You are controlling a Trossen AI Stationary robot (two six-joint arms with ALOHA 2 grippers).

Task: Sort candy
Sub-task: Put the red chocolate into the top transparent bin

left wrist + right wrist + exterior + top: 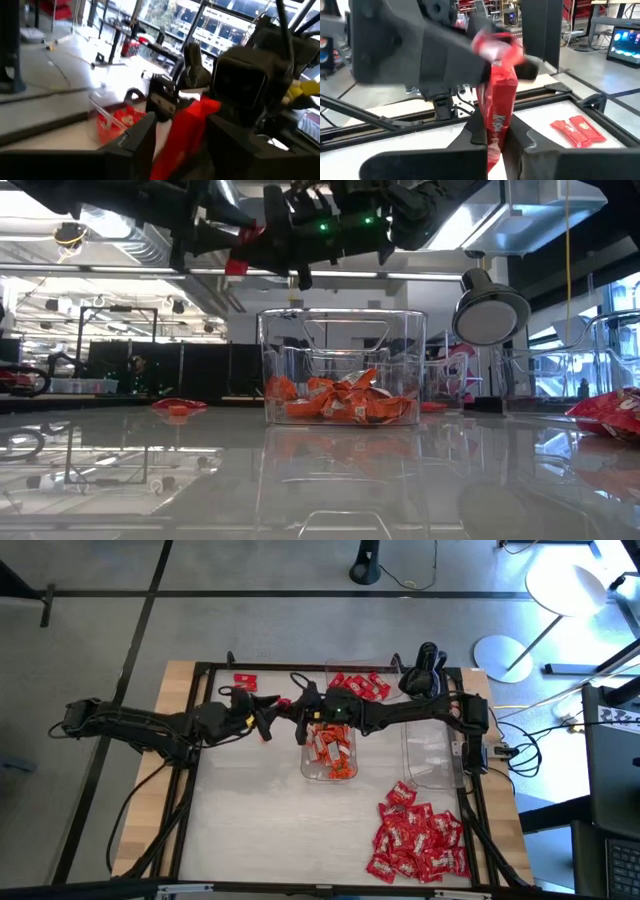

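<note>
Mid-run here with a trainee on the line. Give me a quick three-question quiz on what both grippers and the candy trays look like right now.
1. True or false: the right gripper is shut on the red candy bar.
2. Which tray sits beneath the two grippers in the high view? A) the tray of orange candy B) the empty clear tray C) the tray of red candy
3. Fill in: the big loose pile of red candy lies on the table's ____ side, nearest the camera's lower edge.

Key:
1. True. The left gripper also has that bar between its fingers, so this looks like a handover.
2. A
3. right
</note>
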